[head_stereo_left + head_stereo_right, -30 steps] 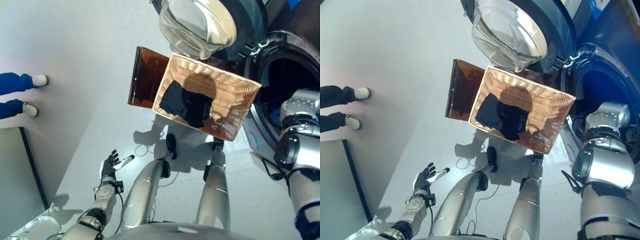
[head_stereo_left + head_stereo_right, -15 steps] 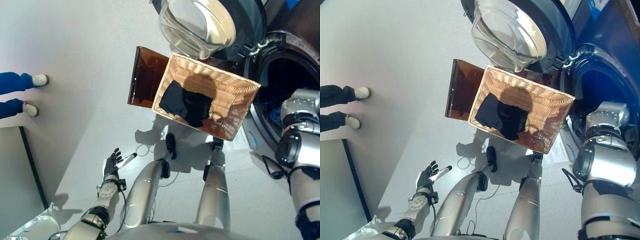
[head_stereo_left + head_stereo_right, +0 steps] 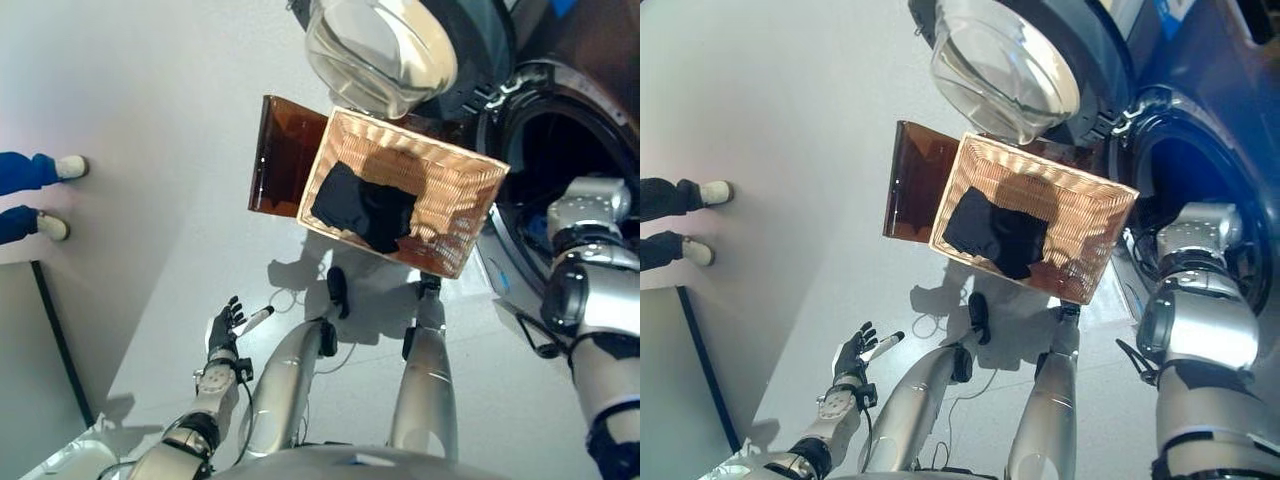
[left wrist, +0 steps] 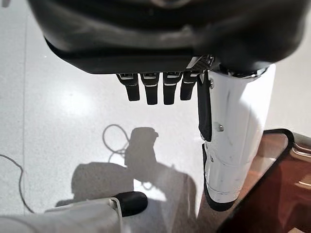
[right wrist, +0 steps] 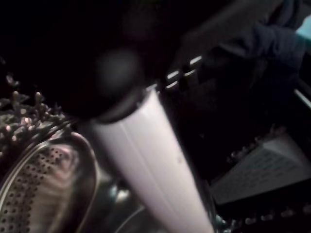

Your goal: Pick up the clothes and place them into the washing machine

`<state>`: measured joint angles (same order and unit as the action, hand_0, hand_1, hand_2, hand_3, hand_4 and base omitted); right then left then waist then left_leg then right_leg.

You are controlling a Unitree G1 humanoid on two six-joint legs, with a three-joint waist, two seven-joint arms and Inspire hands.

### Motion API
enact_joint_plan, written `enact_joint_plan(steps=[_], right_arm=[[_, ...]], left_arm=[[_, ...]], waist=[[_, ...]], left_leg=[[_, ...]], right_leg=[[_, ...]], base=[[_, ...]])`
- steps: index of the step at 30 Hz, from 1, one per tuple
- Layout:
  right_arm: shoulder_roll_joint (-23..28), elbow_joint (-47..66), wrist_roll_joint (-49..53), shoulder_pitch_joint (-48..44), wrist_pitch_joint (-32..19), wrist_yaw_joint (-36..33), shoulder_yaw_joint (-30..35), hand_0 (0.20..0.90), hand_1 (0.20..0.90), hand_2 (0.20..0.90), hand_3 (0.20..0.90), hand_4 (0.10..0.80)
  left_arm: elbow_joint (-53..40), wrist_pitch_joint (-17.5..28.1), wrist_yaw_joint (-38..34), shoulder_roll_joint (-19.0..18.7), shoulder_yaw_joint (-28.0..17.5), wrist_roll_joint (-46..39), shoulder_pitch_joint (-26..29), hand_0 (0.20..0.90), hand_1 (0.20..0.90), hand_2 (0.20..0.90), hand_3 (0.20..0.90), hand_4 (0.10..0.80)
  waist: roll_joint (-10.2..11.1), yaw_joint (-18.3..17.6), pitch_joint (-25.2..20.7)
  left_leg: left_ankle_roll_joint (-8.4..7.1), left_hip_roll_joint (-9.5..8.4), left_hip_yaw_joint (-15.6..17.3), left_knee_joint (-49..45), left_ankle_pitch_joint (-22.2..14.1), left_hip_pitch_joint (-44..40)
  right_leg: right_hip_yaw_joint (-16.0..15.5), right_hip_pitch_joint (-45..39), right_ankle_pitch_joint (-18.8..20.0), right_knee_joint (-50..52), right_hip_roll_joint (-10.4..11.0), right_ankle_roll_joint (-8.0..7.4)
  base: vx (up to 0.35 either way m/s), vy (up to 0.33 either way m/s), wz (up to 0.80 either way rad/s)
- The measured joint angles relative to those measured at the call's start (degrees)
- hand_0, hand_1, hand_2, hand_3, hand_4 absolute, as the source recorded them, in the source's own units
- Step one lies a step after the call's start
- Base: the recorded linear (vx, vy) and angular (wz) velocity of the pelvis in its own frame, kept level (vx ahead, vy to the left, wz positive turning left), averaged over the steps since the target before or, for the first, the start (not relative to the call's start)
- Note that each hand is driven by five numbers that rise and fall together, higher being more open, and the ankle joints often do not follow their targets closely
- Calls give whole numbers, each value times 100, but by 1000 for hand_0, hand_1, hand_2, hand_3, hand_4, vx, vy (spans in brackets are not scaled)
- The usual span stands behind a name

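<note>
Standing between floor and washing machine (image 3: 560,110), wicker basket (image 3: 455,215) holds dark clothes (image 3: 362,207).

Black clothes (image 3: 362,208) lie in a tan woven basket (image 3: 455,196); under the basket, an amber-brown stool or small table; pale grey floor (image 3: 150,150).

We can read no text, label, number or sign anywhere; the blue patch at the frame's upper right is too small to make out.
</note>
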<state>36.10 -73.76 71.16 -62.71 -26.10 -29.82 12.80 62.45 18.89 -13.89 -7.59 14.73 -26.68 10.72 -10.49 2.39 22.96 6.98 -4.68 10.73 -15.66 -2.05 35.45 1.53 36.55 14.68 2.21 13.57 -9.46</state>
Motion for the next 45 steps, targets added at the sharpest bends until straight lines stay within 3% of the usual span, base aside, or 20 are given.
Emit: enact_joint_plan(steps=[13, 31, 45], right_arm=[[-518, 508, -133, 133, -25, -18, 0, 900, 900, 900, 900, 800], [-788, 1352, -553, 662, -56, 39, -234, 900, 900, 900, 900, 800], [-912, 1320, -662, 759, -100, 239, -407, 900, 900, 900, 900, 800]], left_arm=[[-6, 26, -55, 8, -1, 0, 52, 900, 900, 900, 900, 800], [-65, 44, -130, 15, -6, 1, 81, 900, 900, 900, 900, 800], [-67, 66, -225, 20, -7, 6, 88, 900, 900, 900, 900, 800]], waist=[[1, -37, 1], [6, -22, 13], [8, -20, 20]], left_leg=[[-158, 209, 1, -32, -9, 5], [-319, 406, -2, -12, 19, 44], [-411, 521, -11, -16, 19, -10]], right_leg=[[28, 111, -88, 196, -215, 177], [12, 386, -302, 621, -412, 365], [5, 402, -390, 778, -507, 454]], base=[[-32, 17, -5], [-36, 24, -2], [-2, 6, -1]])
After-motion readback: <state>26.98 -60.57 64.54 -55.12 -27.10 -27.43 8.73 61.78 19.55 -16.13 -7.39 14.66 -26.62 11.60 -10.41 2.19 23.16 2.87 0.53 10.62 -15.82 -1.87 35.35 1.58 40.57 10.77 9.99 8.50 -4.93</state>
